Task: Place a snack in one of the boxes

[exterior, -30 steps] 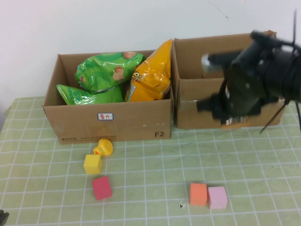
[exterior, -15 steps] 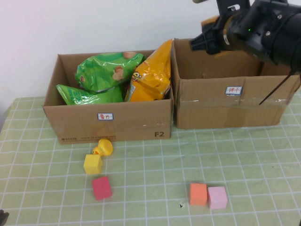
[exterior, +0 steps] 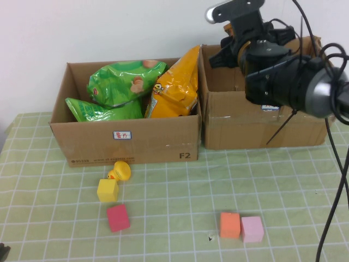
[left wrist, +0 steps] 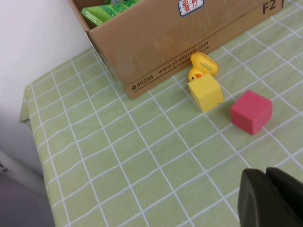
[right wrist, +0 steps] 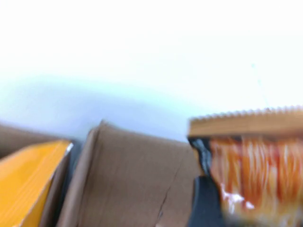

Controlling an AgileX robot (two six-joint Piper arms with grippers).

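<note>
Just beside the black right gripper (right wrist: 208, 189) is an orange snack bag (right wrist: 255, 161) with white streaks. Below it stand two brown boxes (exterior: 131, 136). Far from it lie red (exterior: 118, 217), orange (exterior: 229, 225), pink (exterior: 252, 228) cubes on green checked cloth (exterior: 180, 202).
</note>
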